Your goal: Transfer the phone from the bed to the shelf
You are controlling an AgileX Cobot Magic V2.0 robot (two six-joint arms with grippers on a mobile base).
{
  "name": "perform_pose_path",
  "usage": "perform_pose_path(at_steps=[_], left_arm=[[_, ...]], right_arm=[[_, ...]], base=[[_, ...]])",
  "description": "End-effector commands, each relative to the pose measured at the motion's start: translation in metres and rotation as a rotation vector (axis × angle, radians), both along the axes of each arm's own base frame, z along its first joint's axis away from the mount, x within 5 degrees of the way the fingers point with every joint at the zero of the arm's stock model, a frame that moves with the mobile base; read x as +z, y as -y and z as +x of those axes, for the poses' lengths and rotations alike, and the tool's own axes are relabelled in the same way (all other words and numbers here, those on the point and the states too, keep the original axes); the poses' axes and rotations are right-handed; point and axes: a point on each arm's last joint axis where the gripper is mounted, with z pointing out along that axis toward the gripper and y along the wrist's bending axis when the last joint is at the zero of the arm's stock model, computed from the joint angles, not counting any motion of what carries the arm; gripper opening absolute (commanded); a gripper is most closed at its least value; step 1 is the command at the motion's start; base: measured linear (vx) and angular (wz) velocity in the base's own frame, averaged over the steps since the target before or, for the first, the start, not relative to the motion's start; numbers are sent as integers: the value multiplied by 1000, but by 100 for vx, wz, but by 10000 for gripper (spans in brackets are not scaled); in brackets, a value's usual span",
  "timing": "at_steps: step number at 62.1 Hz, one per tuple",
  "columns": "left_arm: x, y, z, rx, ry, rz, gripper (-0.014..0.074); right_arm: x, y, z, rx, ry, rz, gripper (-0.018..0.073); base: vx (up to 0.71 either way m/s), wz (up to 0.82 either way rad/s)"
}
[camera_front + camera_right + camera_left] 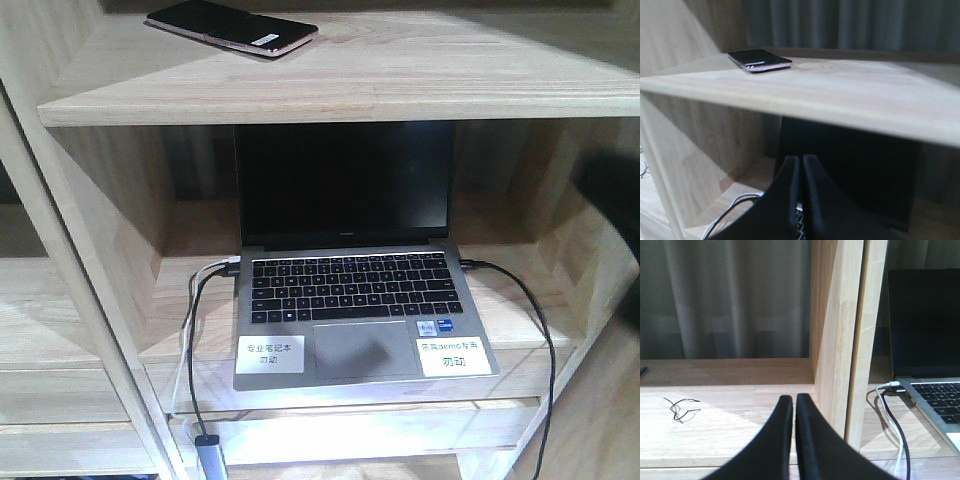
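The phone (232, 27) lies flat on the upper board of the shelf (420, 75), at about eleven o'clock in the front view, above the open laptop (355, 290). Its long axis runs roughly from ten o'clock to four o'clock, the white sticker toward the four o'clock end. It looks thin, stiff, light and glossy, so likely slippery; the long rose-gold edges offer the surest hold. The left fingers (792, 405) and the right fingers (801, 167) are pressed together, empty.
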Motion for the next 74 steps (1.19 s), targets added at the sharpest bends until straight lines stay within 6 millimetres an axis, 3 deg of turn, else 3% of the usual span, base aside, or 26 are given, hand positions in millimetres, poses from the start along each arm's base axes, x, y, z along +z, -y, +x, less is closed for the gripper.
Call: perform_pose_path(at_steps=[1,12,25,74], left_arm=[[15,0,-1,-2,108,-11,1],[15,0,-1,-2,108,-11,1],[15,0,-1,-2,108,-11,1],[15,0,-1,-2,108,-11,1]], right_arm=[[-5,8,-21,-44,70,43,-6],[-33,13,-50,-44,119,52,-6],[-54,15,-61,-43,134,46,-6],[-52,20,-59,-102,166,43,-6]], base=[[0,0],[0,0],[0,0],[0,0]])
